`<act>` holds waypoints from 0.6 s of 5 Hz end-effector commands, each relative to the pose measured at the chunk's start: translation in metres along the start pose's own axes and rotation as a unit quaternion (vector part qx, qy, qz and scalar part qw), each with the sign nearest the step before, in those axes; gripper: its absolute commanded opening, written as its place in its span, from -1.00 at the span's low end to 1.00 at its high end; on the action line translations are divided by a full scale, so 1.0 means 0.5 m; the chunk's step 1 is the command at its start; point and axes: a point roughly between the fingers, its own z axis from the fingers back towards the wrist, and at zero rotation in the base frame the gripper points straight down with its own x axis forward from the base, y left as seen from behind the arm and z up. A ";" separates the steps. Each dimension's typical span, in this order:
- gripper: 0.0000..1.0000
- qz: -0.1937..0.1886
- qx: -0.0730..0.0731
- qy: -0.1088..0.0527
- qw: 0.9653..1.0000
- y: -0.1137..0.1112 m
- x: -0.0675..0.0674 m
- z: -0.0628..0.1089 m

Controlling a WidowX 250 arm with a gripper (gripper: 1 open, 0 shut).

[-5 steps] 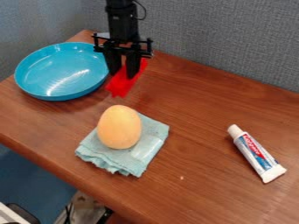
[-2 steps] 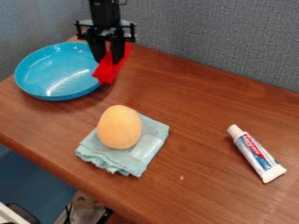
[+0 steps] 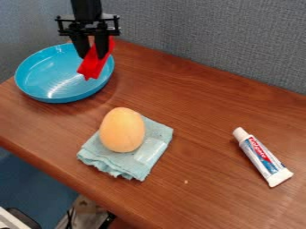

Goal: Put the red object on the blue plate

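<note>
The red object (image 3: pixel 91 62) hangs in the air, tilted, over the right rim of the blue plate (image 3: pixel 48 76). My gripper (image 3: pixel 91 49) points straight down and is shut on the red object's upper end, its black fingers on either side. The blue plate is a shallow bowl-like dish at the table's far left, with nothing inside it.
An orange egg-shaped object (image 3: pixel 121 130) sits on a light blue cloth (image 3: pixel 125 148) in the middle front. A toothpaste tube (image 3: pixel 260 154) lies at the right. The wooden table (image 3: pixel 203 98) ends at a grey wall behind.
The gripper has carried the red object left and slightly up, from beside the plate's right edge to above its rim.
</note>
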 end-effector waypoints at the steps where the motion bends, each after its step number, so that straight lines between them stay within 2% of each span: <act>1: -1.00 0.017 0.005 -0.056 0.998 0.021 0.008 0.064; 3: -1.00 0.034 0.017 -0.057 0.998 0.048 0.012 0.037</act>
